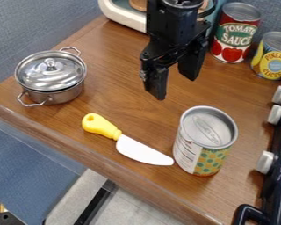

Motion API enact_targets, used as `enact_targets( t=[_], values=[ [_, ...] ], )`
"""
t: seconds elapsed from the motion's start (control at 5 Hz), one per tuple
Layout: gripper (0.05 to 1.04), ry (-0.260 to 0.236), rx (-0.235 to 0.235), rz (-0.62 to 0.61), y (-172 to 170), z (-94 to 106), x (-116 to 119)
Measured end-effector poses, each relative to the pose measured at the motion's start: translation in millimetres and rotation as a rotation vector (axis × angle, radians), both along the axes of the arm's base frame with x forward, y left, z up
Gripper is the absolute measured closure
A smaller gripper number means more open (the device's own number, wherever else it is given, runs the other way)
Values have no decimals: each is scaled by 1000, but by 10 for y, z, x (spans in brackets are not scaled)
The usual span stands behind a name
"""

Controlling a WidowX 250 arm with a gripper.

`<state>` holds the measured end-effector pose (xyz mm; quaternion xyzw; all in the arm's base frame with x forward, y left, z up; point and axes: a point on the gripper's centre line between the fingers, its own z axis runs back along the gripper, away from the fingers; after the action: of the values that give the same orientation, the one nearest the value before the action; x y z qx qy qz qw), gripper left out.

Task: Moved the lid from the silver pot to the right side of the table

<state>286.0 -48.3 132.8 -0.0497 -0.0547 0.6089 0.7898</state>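
Dotted can [214, 157] kept clear, I'd bring my empty, spread gripper [177, 88] above the silver pot [59, 96] at far left, straddle the knob [51, 65] of its seated lid [38, 75], pinch squarely and lift straight up before swinging right.

It looks like a toy kitchen set up on a wooden counter [116, 70], with a lidded silver pot [51, 77], a yellow-handled knife [128, 141] and food cans [205, 140] standing about. Pale knobs [265, 162] line a dark appliance at the right edge, probably a stove, though it is cut off. Blue-grey padded panels [31, 28] behind suggest a lab or office room.
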Motion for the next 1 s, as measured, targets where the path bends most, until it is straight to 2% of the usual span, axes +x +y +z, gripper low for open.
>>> enact_targets(
  t=[0.2,0.4,0.6,1.0],
  values=[
    [83,24,4,-1,2,-62,-8],
    [83,47,9,39,193,-62,-22],
    [82,24,10,167,586,-11,-102],
    [83,37,86,429,1399,-78,-280]
  ],
)
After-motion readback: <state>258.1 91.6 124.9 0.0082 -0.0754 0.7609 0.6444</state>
